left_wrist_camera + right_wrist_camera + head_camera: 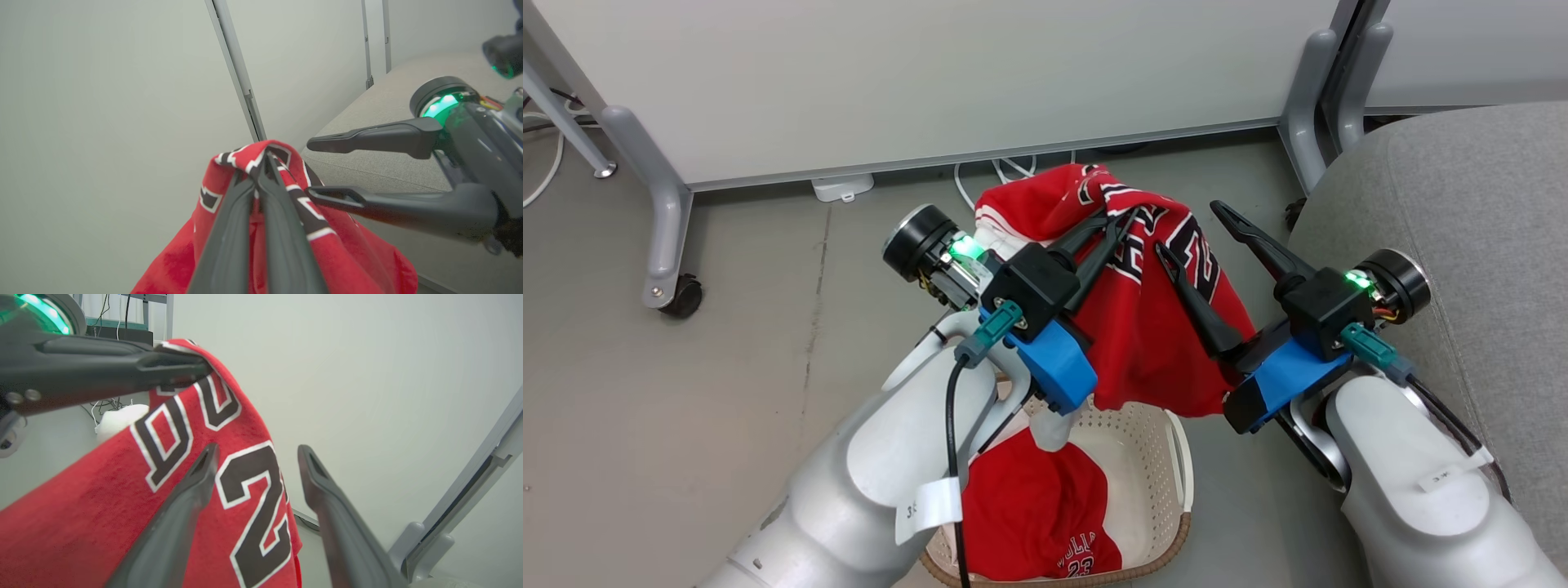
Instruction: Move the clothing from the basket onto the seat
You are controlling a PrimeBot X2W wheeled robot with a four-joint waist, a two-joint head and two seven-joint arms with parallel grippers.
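Head view, with the basket (1176, 482) as reference.

(a) Pale wall panel (931, 82): stands beyond the basket, across the far side of the grey floor (727, 367), on grey legs.

(b) Seat (1462, 212): grey upholstered, to the right of the basket and reaching further away than it. I see no clothing on the part that shows.

(c) Jersey (1152, 335): red with black-and-white lettering. I see it hanging in the air above the basket's far rim, bunched at its top edge and draping down towards the basket. It is clear of the seat.

(d) Basket: cream, perforated, with a brown rim. It sits on the floor at the bottom of the view, partly behind my left forearm.

(e) Shorts (1029, 506): red, with a small "23" logo. They lie inside the basket, on its left half.

(f) Left gripper (1121, 216): above the basket's far side, clenched on the jersey's bunched top edge, both fingers pressed together with cloth between them.

(g) Right gripper (1188, 227): above and to the right of the basket, released, its fingers spread wide. Its inner finger lies across the jersey's number. I cannot tell whether it touches the cloth.

(h) Caster (682, 298): black, under a panel leg, well to the left of the basket.
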